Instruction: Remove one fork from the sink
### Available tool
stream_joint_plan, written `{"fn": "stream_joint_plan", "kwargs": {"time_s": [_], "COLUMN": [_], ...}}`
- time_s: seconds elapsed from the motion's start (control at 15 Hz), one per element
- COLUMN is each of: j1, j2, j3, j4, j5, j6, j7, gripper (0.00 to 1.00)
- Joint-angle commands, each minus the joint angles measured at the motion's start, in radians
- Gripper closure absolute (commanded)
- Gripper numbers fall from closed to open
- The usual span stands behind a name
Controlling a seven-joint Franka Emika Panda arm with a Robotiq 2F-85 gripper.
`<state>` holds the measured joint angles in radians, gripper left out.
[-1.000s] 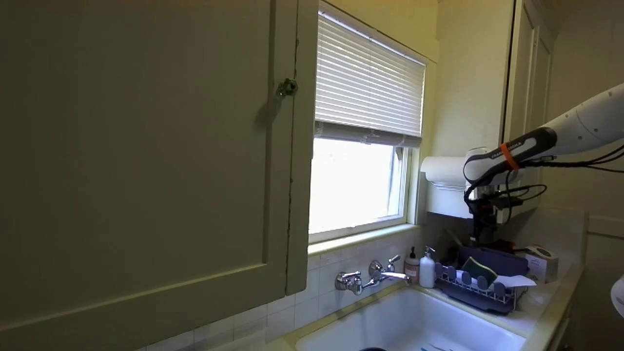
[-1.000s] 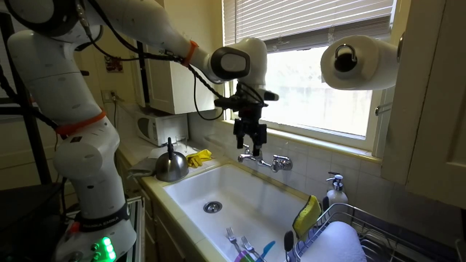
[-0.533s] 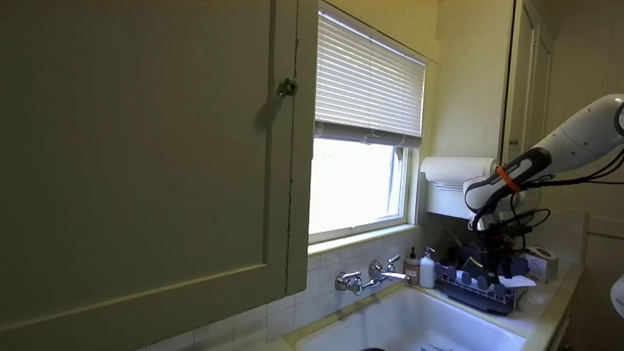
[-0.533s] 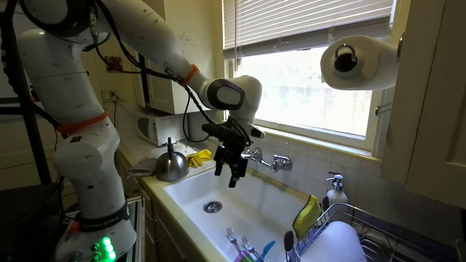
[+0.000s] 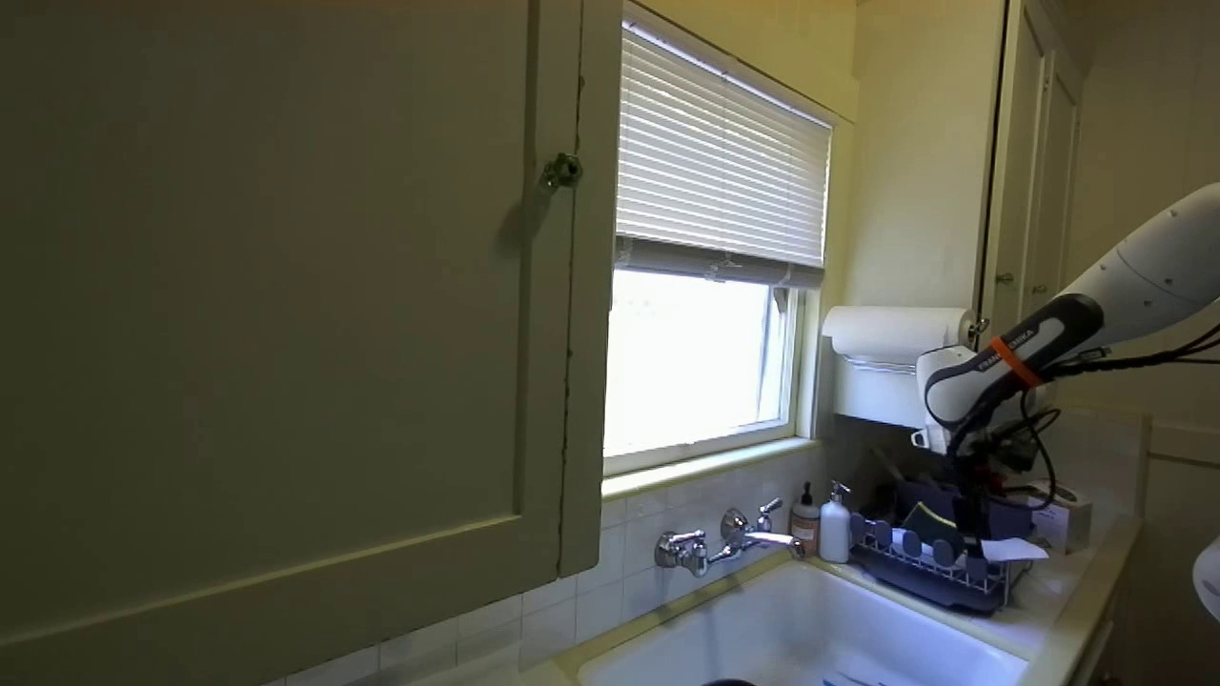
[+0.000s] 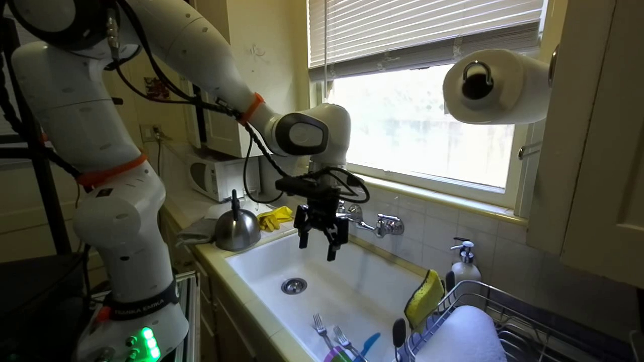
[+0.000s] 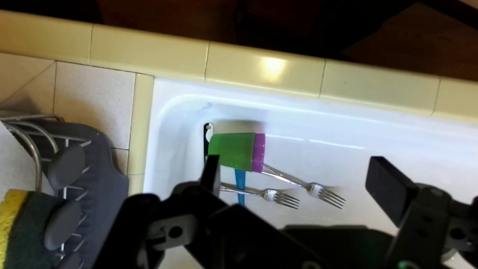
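In an exterior view, holds the gripper (image 5: 972,546) before the rack (image 5: 939,583), with jaws unreadable; in an exterior view, hangs over the glossy white sink (image 6: 352,301); in the wrist view, frames between well-parted jaws, below on the sink floor, a steel fork (image 7: 315,189) roughly along the closing line, likely needing a turn, near a smooth green cup (image 7: 232,151).

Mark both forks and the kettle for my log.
Right-hand fork (image 7: 315,189), wrist view: head behind the tines.
Left-hand fork (image 7: 269,194), wrist view: head behind the tines.
Kettle (image 6: 238,232), in an exterior view: metal body.
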<state>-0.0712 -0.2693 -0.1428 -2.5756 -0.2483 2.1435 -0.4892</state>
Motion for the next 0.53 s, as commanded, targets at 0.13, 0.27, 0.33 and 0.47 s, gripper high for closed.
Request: {"fn": "stream_joint_plan", "kwargs": {"time_s": [0.13, 0.27, 0.33, 0.47], "j1": [-0.041, -0.061, -0.061, -0.04], "j2": [0.035, 0.09, 0.117, 0.204], "j3": [0.014, 0.051, 0.068, 0.091], "j4": [-0.157, -0.176, -0.178, -0.154], "j5": [-0.164, -0.255, -0.292, -0.299], "j6": [0.244, 0.318, 0.325, 0.294], "j7": [0.104, 0.277, 0.337, 0.397], "gripper": [0.0, 0.0, 0.0, 0.0]}}
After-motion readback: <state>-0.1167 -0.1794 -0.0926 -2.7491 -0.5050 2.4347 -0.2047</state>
